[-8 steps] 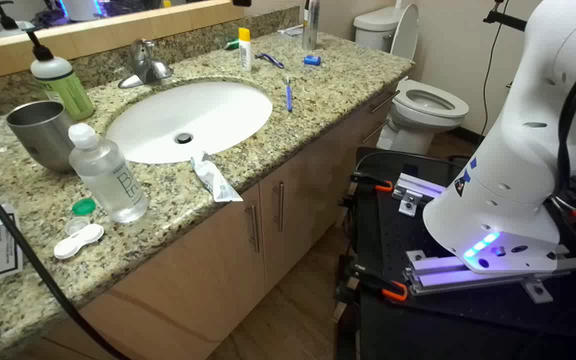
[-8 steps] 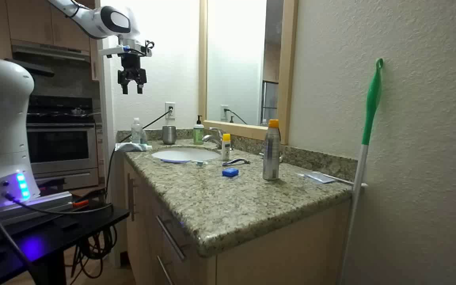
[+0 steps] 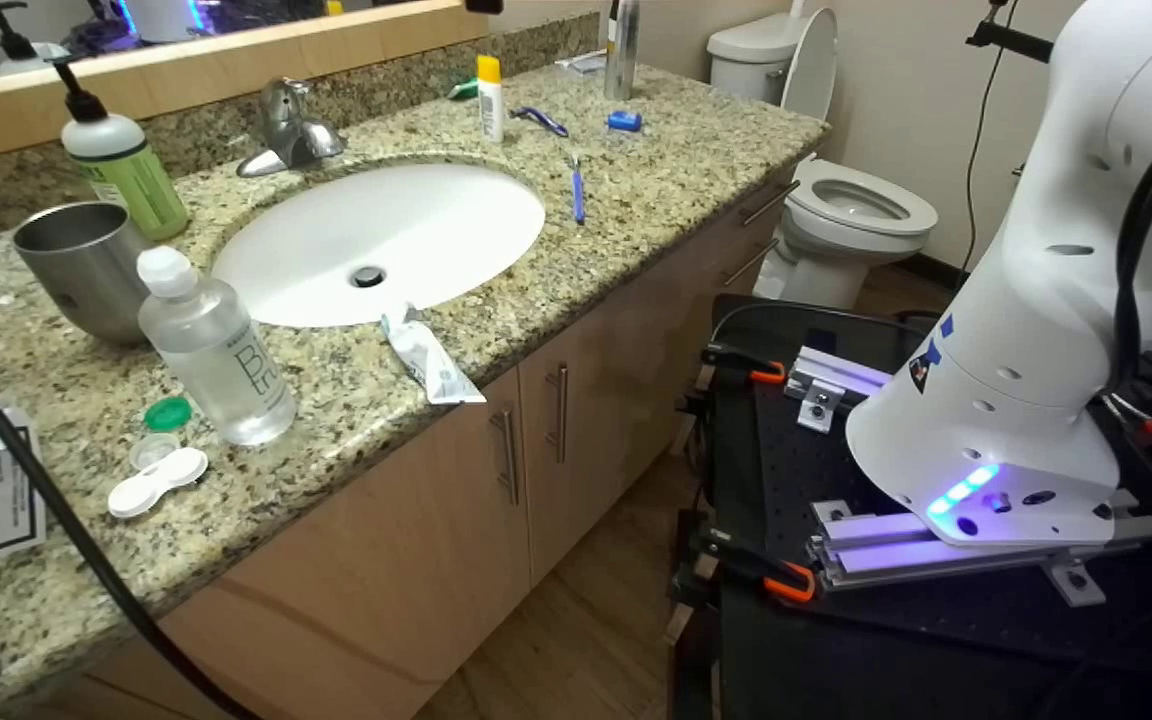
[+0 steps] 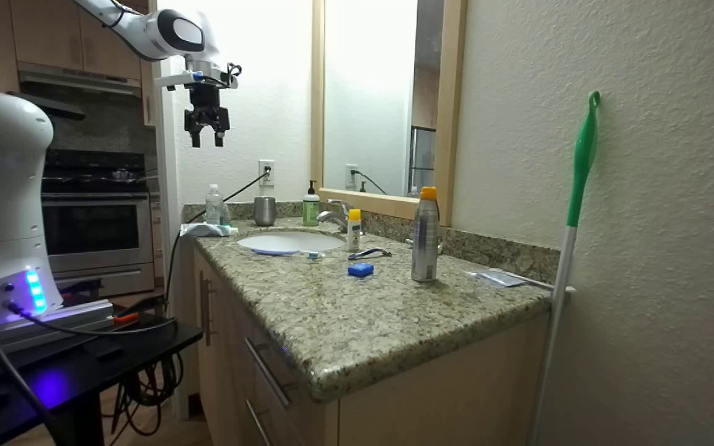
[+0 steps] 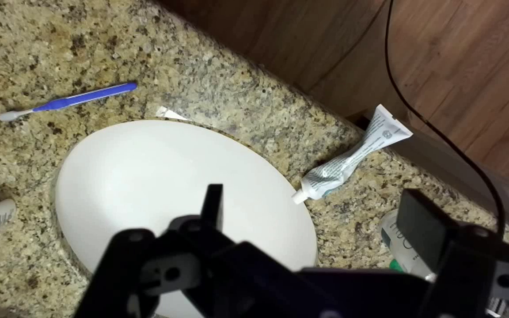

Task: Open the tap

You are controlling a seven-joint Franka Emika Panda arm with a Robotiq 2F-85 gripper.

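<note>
The tap (image 3: 291, 132) is a small chrome faucet at the back rim of the white oval basin (image 3: 436, 230), by the mirror wall. It also shows in an exterior view (image 4: 334, 218), partly behind a yellow-capped tube. The tap is out of view or hidden behind the gripper in the wrist view. My gripper (image 4: 207, 141) points down, high above the counter and well above and apart from the tap. In the wrist view the gripper (image 5: 314, 205) has its fingers wide apart with nothing between them, over the basin (image 5: 166, 163) and the counter.
A green soap bottle (image 3: 131, 170), grey cup (image 3: 86, 270) and clear bottle (image 3: 221, 350) stand left of the basin. A toothpaste tube (image 3: 428, 355) lies at the front edge. A yellow-capped tube (image 4: 354, 230) and spray can (image 4: 425, 238) stand on the counter. A mirror (image 4: 369, 93) hangs behind.
</note>
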